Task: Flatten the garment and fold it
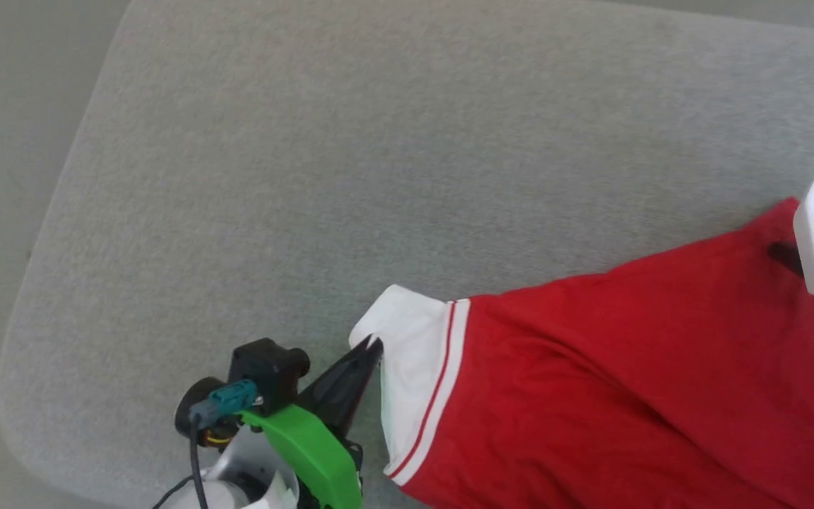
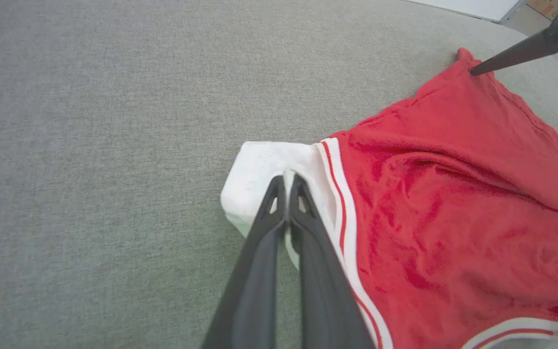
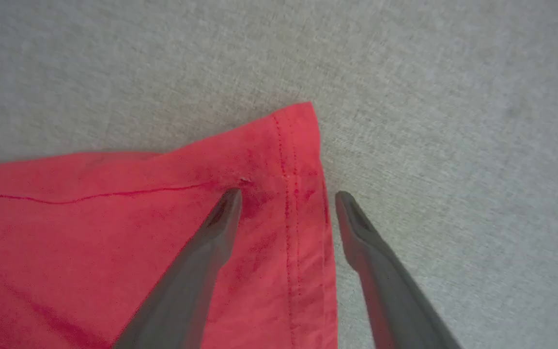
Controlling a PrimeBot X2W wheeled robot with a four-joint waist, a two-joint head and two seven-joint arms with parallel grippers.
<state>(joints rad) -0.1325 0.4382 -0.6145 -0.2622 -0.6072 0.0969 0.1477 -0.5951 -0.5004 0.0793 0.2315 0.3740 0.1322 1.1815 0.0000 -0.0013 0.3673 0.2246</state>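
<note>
- On the counter (image 1: 308,141), my left gripper (image 2: 286,182) clamps the jersey (image 1: 626,367) by its white sleeve (image 2: 255,165) — limp, light cloth, I'd judge.
- My right gripper (image 3: 288,198) gapes empty astride the hem corner (image 3: 298,140) — I'd pinch there.

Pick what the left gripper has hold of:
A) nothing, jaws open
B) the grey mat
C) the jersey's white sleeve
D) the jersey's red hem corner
C: in the left wrist view the left gripper has its closed fingers pinching a fold of the white sleeve of the red jersey.
</note>
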